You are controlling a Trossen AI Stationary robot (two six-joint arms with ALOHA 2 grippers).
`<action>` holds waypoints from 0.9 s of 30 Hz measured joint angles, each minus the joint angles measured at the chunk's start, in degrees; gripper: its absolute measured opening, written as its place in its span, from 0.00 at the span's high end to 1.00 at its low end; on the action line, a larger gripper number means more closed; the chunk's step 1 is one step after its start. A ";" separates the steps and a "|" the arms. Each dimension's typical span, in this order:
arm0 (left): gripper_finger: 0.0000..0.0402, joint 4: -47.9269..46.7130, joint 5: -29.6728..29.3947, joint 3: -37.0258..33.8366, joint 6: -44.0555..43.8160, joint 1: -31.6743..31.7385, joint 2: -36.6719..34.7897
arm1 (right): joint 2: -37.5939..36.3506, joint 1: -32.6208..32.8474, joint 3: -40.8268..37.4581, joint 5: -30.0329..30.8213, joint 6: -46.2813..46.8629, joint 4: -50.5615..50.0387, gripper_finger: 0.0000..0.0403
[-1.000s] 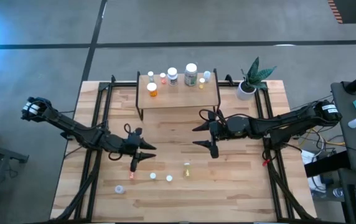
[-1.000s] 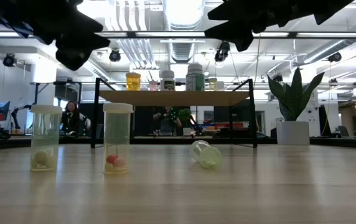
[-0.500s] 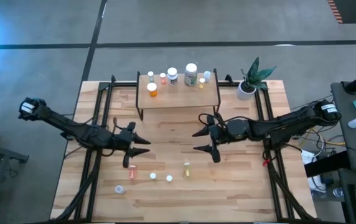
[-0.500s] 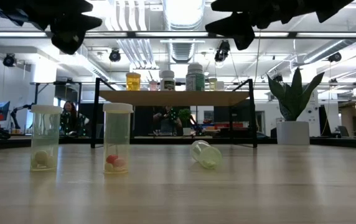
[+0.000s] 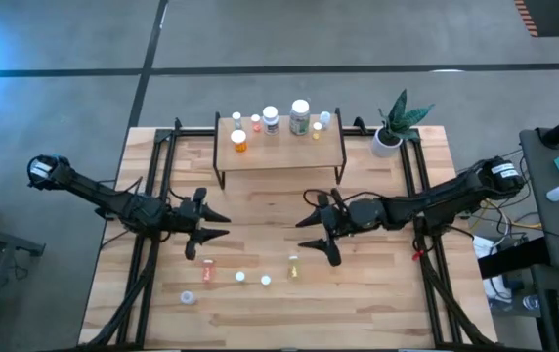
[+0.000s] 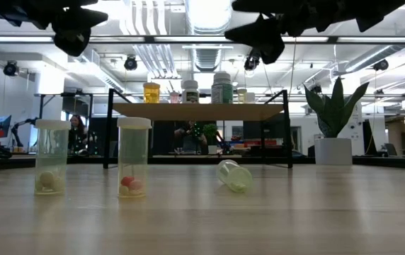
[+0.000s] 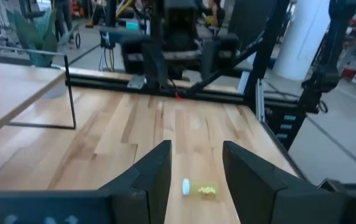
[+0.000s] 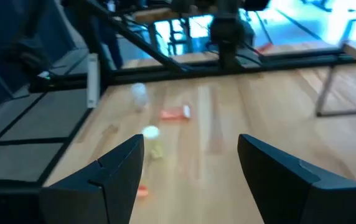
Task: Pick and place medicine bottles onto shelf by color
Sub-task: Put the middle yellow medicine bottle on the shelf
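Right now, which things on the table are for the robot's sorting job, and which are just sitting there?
For the job:
- medicine bottles on the shelf
- loose bottles on the tabletop, some upright, some lying down
- shelf
- left gripper and right gripper, both open and empty

Just sitting there:
- potted plant, at the table's far right corner

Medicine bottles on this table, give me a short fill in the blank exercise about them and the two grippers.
1. The potted plant stands on the table beside the ____.
2. The bottle with yellow pills on the table is lying on its ____.
3. Both the left gripper and the right gripper have their fingers ____ and hold nothing.

Missing words: shelf; side; open
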 joint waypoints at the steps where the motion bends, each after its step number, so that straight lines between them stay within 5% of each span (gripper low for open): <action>1: 0.68 0.49 0.00 -0.22 0.01 0.00 -0.49 | 0.65 0.48 0.00 -0.04 -0.59 1.30 0.38; 14: 0.68 -1.28 -3.38 -2.70 -1.42 0.00 -7.74 | 5.81 5.39 0.02 0.50 0.67 8.38 0.38; 27: 0.68 -1.06 -2.89 -2.55 -2.58 -0.01 -6.62 | 8.91 6.12 1.07 0.63 2.64 13.03 0.38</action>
